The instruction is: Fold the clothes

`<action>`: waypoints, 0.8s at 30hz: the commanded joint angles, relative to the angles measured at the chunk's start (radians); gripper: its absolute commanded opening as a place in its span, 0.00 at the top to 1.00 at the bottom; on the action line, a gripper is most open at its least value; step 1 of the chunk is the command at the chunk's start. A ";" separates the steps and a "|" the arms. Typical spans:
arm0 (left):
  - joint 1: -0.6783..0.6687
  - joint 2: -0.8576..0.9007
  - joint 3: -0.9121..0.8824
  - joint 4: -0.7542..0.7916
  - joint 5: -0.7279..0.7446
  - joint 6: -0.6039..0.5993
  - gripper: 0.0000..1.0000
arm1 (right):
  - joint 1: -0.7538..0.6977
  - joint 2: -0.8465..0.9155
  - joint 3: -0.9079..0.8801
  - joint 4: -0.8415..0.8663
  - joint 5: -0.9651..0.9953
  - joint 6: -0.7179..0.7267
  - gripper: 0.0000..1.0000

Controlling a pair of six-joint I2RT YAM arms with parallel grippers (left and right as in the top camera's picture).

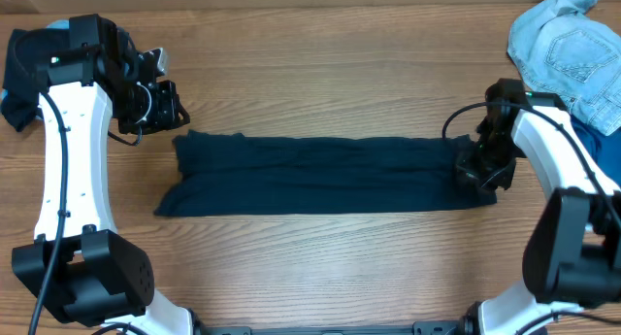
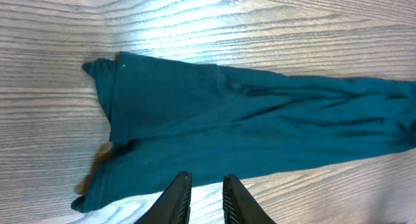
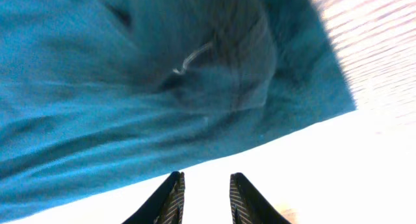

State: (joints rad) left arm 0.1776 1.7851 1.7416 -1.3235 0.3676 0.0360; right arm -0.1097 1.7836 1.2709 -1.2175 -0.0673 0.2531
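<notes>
Black ribbed fingers (image 2: pixel 179 199) of the left tool (image 2: pixel 205 201) fill the bottom of the left wrist view, a narrow gap apart with nothing between them; the brown wood-grain counter (image 1: pixel 320 83) shows through the gap. Just beyond them lies the long, dark navy fabric shirt (image 1: pixel 320 175), folded into a flat band that runs left to right across the middle of the counter. From overhead, the left tool hangs just off the band's left end, toward the far left corner, clear of the cloth. The right tool (image 3: pixel 207 199) is low over the band's right end, its fingers likewise slightly parted and empty; whether it touches the cloth cannot be told. A crumpled pale denim garment (image 1: pixel 568 53) is heaped at the far right corner. A mid-blue fabric piece (image 1: pixel 600 146) lies by the right edge just beside it. A black fabric piece (image 1: pixel 15 92) lies at the left edge.
</notes>
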 commanded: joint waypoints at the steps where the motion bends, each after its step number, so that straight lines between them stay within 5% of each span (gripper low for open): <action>1: 0.003 -0.003 0.014 -0.003 0.018 0.010 0.79 | 0.005 -0.090 0.004 0.077 0.001 0.016 0.72; 9: 0.003 -0.003 0.014 -0.003 0.019 0.010 0.75 | 0.005 -0.057 -0.002 0.336 -0.095 -0.006 0.70; 17: 0.003 -0.003 0.014 -0.003 0.019 0.013 0.73 | 0.005 0.079 -0.002 0.360 -0.092 -0.018 0.69; 24: 0.003 -0.003 0.014 -0.002 0.019 0.013 0.72 | 0.005 0.103 -0.002 0.124 -0.082 -0.013 0.71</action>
State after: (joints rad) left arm 0.1776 1.7851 1.7416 -1.3235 0.3676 0.0364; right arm -0.1093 1.9011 1.2659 -1.0111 -0.1535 0.2398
